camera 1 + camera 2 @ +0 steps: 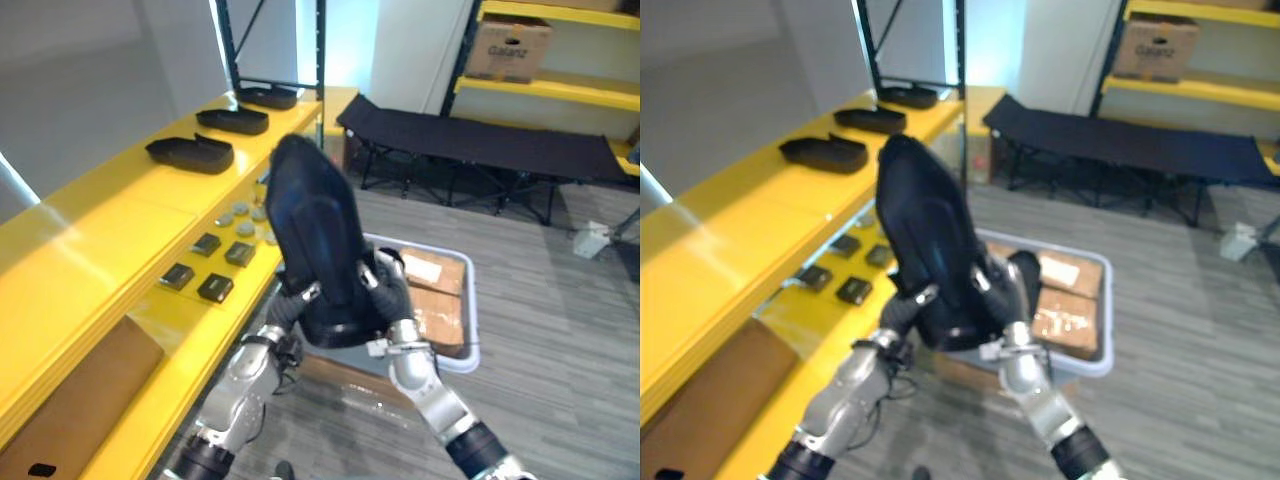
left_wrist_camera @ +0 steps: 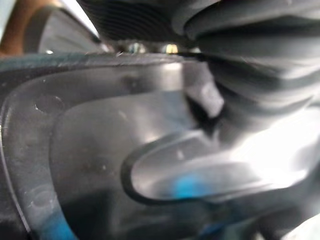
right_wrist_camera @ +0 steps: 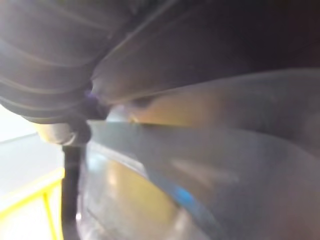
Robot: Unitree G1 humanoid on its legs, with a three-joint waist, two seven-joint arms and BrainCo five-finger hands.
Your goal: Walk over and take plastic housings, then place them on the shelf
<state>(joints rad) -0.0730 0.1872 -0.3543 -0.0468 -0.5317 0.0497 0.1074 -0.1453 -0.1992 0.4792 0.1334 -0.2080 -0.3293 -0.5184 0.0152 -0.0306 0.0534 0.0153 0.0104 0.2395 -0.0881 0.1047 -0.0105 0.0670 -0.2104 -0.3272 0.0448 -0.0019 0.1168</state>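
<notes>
a: where's the part?
b: the large black moulded plastic housing stands on end in the middle of the frame, narrow end up, held in front of the robot between both hands.
a: and the grip?
b: the left hand clamps its lower left edge and the right hand its lower right. on each, a silver finger curls onto the front face and the rest is tucked behind. i'd judge the shell, though broad, can be held in one hand too.
a: why upright?
b: probably to clear the shelf edge. it will need tipping flat to lie like the others.
a: others?
b: three black shallow housings lie in a row on the long yellow shelf, toward the upper left. the bare yellow stretch at mid left looks like the natural spot.
a: anything nearby?
b: on the lower yellow ledge there are small dark square parts and grey round discs. right of the hands is a pale plastic tote with brown cardboard packs inside. a black folding cot stands at upper right, well apart.
</notes>
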